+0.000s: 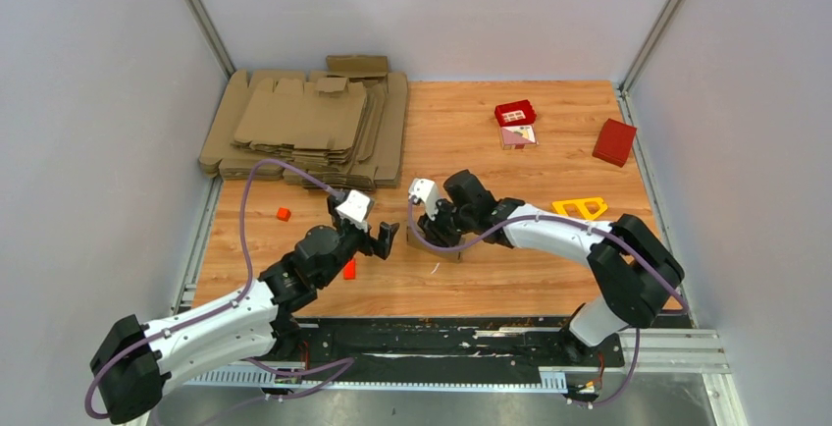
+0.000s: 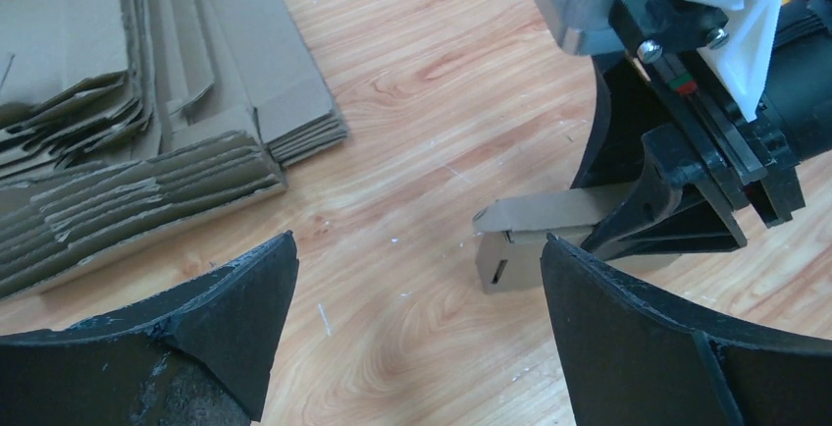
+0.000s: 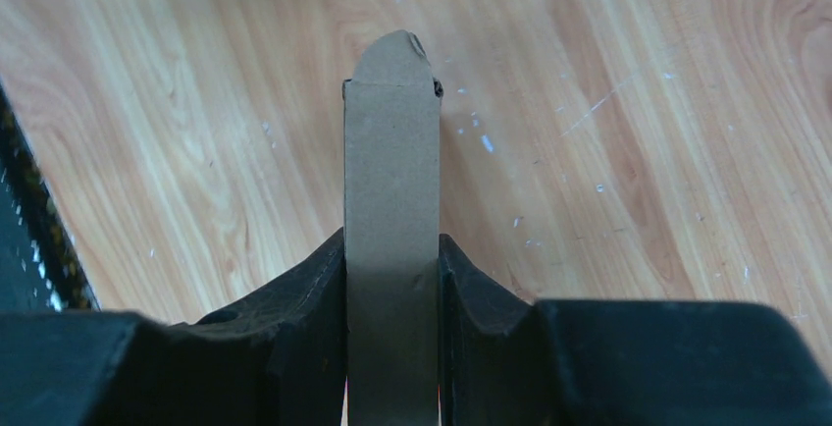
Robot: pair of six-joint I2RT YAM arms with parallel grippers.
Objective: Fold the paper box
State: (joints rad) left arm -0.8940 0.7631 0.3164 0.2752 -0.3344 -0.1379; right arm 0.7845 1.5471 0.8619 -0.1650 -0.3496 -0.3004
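**Wood-grain bench between grey walls: box pinched on edge, second gripper open beside it**

Pale grey walls close in a wood-grain bench [image 1: 471, 122]. A pile of flat cardboard blanks [image 1: 314, 127] lies at its far left and a red box [image 1: 614, 141] at its far right, both well apart from the work.

Near the middle front, the right gripper [image 3: 392, 254] is clamped on the paper box [image 3: 392, 171]. Its two fingers press the flat sides of the brown piece, so it stands on edge between them. A rounded flap at the tip projects past the fingers over the bench.

In the left wrist view the box looks partly folded and sits low at the bench. A slotted end panel faces the left arm, with a flap above it. Whether the box touches the wood cannot be told. This hold seems chosen to keep the walls pressed together and steady while leaving the loose end exposed for the other arm.

The left gripper [image 1: 385, 239] has its fingers wide apart and holds nothing. It faces the box's free end from close by. I judge it is set to come in on that end flap, to push it down or tuck it.

The fold looks partway through, with the body pressed flat and the end not yet closed. A push from the left could slide the piece through the right gripper's fingers or buckle the thin card.
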